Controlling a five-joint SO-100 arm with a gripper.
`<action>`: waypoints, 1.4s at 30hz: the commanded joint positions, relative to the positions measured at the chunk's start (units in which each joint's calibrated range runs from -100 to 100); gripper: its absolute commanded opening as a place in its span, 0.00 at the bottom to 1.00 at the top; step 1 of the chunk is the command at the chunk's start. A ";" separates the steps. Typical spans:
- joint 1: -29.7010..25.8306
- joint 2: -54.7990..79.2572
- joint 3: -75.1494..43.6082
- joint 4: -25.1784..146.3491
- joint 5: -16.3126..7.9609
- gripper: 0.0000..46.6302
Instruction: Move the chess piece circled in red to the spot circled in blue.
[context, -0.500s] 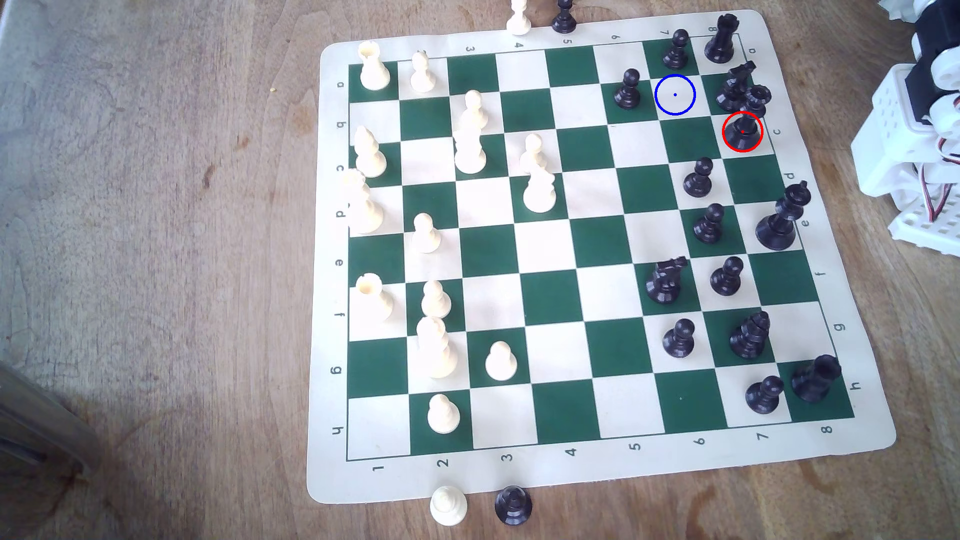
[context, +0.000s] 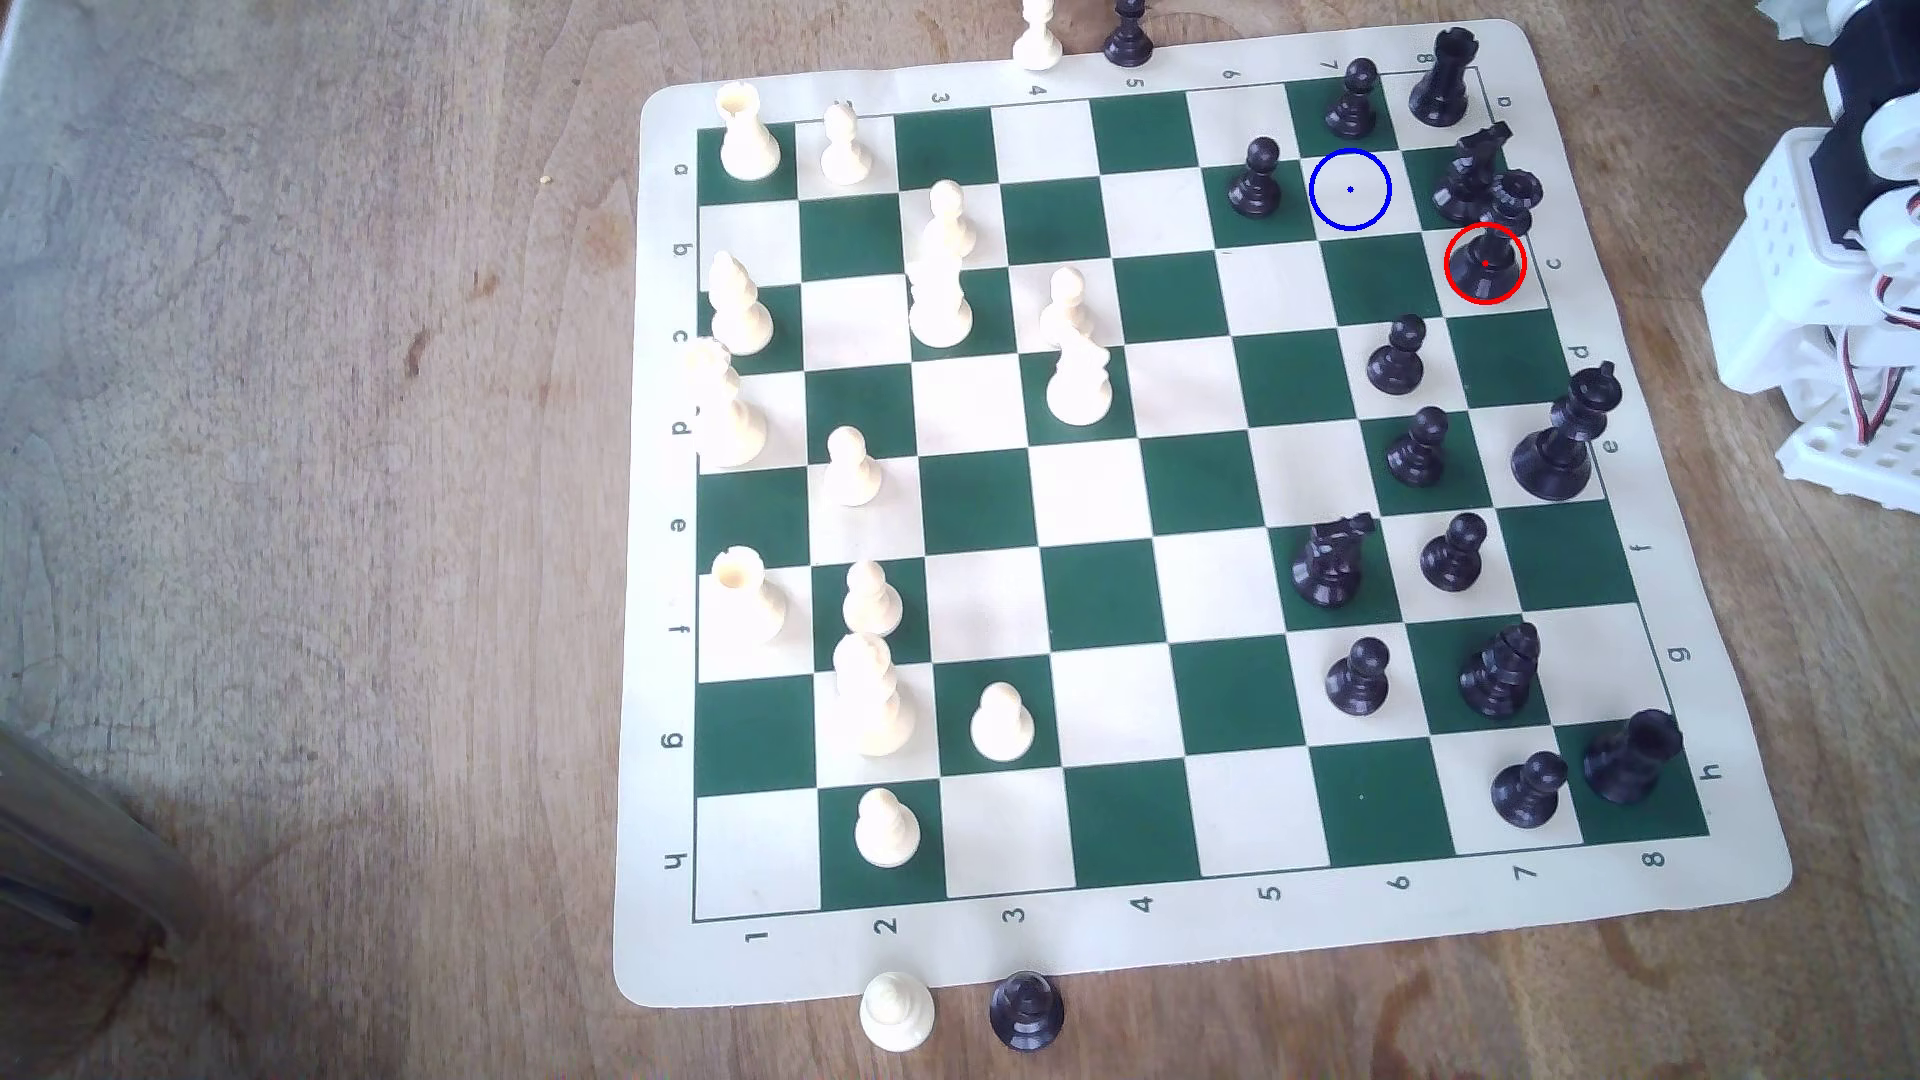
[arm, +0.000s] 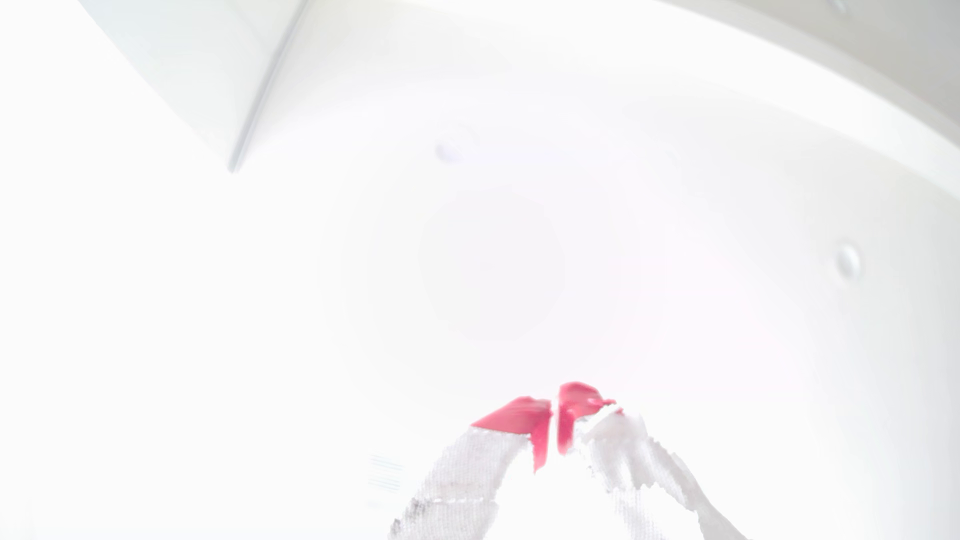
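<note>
In the exterior view the black queen (context: 1488, 260) stands inside the red ring, near the board's right edge on row c. Its notched top leans toward the black knight (context: 1467, 171) just behind it. The blue ring with its centre dot (context: 1350, 189) marks a bare cream square one column to the left and one row further back. The white arm (context: 1829, 260) sits folded off the board at the exterior view's right. In the washed-out wrist view my gripper (arm: 553, 415) has its red-tipped fingers (arm: 511, 415) pressed together with nothing between them, facing a bright white surface.
Black pawns (context: 1353, 99) (context: 1255, 179) flank the blue-ringed square behind and to the left. A black rook (context: 1442, 78) stands at the back corner. A pawn (context: 1397, 355) and the black king (context: 1558, 436) stand in front of the queen. White pieces occupy the board's left half (context: 940, 301).
</note>
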 joint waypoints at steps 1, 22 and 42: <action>0.16 -0.20 0.90 -1.19 0.20 0.00; 3.37 -0.11 -17.68 114.54 2.74 0.00; 14.01 33.25 -53.40 180.38 0.63 0.12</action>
